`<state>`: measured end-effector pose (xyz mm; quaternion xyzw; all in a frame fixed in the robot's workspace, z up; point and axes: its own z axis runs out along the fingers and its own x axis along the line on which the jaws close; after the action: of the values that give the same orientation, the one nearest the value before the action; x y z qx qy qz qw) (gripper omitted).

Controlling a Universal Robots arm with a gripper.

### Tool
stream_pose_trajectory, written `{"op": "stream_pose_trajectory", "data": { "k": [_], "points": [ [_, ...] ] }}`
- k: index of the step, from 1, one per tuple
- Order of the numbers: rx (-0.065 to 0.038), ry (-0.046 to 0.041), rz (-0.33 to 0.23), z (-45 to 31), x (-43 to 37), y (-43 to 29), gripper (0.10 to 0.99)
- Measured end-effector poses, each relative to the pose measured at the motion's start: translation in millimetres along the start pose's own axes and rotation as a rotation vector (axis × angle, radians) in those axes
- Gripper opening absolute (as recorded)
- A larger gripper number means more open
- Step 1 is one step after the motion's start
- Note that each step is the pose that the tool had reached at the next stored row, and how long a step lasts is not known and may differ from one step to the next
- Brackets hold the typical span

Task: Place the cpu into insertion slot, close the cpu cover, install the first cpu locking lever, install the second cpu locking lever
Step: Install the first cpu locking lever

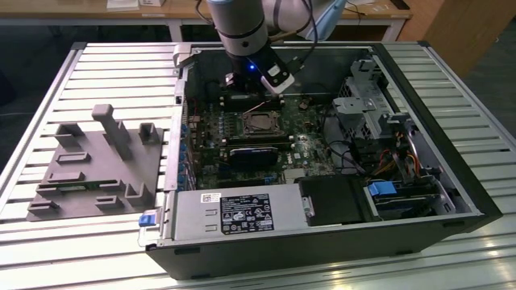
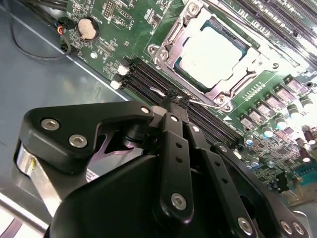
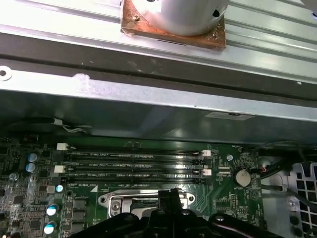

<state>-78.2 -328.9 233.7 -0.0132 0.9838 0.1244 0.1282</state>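
cpu (image 2: pixel 213 49) beneath cpu cover (image 2: pixel 171 35), gripper (image 2: pixel 176 97) just beside

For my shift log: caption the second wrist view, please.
Shut hand poised at the edge of the lowered cpu cover, cpu seated beneath, memory slots alongside.

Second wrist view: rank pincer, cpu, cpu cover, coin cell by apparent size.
1. pincer: largest, though it sits nearest the camera, which inflates it.
2. cpu cover: the silver frame around the chip.
3. cpu: inside that frame.
4. coin cell: smallest.
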Motion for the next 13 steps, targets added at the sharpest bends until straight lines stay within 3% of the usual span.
{"op": "stream_pose_trajectory", "data": {
  "k": [4,13],
  "points": [
    [0.002,-0.003,0.012,3.4,0.7,0.5,0.102],
    [0.017,-0.0173,0.067,10.6,2.5,2.8,0.102]
  ]
}}
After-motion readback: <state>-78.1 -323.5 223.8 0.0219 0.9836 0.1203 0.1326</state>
